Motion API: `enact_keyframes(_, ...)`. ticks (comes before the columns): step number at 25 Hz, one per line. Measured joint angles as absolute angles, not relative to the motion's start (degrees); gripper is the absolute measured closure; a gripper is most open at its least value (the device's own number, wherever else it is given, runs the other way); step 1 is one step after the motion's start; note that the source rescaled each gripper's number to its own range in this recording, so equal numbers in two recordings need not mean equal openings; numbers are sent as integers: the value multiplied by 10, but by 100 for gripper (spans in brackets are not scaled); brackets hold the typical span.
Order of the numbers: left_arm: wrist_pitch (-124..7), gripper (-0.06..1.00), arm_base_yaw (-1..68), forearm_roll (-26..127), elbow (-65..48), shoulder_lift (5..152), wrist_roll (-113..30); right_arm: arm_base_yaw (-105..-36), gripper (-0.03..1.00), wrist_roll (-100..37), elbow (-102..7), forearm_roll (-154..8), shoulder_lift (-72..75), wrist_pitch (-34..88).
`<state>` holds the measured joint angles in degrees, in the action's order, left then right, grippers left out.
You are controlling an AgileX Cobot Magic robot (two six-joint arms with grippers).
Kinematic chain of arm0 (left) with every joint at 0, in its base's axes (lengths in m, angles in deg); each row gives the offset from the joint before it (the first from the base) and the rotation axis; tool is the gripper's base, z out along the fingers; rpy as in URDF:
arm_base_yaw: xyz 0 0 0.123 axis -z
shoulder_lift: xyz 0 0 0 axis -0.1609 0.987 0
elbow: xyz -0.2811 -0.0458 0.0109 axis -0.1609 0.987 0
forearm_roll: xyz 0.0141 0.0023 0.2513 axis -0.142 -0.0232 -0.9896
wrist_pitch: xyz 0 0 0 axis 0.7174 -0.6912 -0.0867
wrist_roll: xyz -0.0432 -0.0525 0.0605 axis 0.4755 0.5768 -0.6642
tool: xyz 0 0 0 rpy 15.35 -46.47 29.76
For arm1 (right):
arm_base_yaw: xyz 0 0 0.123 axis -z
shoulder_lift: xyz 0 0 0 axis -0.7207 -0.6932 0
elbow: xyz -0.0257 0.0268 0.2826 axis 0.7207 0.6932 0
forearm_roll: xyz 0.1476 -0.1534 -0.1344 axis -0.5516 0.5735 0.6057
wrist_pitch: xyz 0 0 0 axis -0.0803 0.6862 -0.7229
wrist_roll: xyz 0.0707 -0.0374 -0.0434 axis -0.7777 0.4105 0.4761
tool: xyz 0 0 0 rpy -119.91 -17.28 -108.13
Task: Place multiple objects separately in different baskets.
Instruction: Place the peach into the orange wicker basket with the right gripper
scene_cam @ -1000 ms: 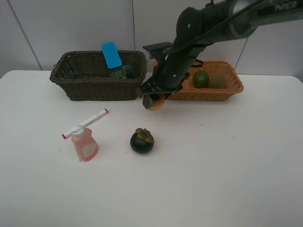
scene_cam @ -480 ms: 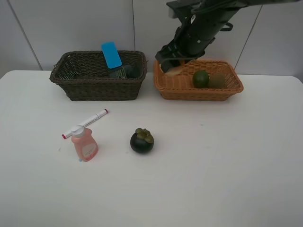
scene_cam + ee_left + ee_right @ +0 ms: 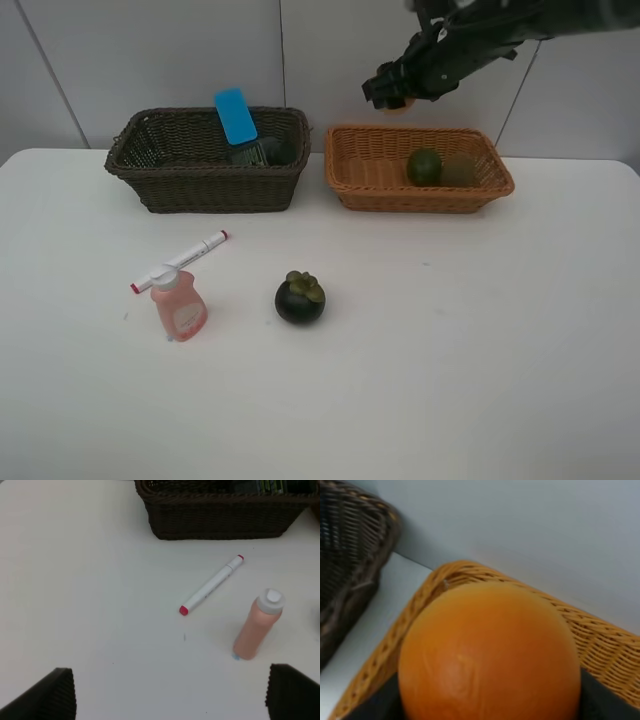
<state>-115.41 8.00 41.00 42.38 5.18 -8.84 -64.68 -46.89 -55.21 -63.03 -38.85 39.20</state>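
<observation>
Right gripper [image 3: 395,92] holds a round orange peach [image 3: 490,655] in the air over the rear rim of a shallow, light orange-tan wicker basket [image 3: 430,195], at the end nearer the dark basket.

The jaws are closed on the peach, which fills the wrist view. A round green fruit [image 3: 424,166] and a brown kiwi [image 3: 459,170] lie side by side inside the tan basket. Just beside it, a deeper dark brown wicker basket [image 3: 210,185] holds a blue flat block [image 3: 236,115], leaning upright, and a dark grey bottle [image 3: 258,152]. On the white table [image 3: 480,330] in front lie a white-red marker [image 3: 180,262], an upright pink bottle [image 3: 180,306] near it, and a dark mangosteen [image 3: 300,297] set apart. The left gripper [image 3: 167,672] hangs above the table near the marker, jaws spread wide and empty.
</observation>
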Motion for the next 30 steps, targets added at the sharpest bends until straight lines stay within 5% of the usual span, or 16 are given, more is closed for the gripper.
enact_keyframes(24, -1154, -5, 80, 410, 424, 52, -88, -632, 54, -471, -552, -638, -448, 367)
enact_keyframes(27, -1154, -5, 80, 410, 424, 52, -88, -632, 16, -471, -552, -636, -448, 363)
enact_keyframes(30, -1154, -5, 80, 410, 424, 52, -88, -632, 2, -471, -552, -634, -448, 358)
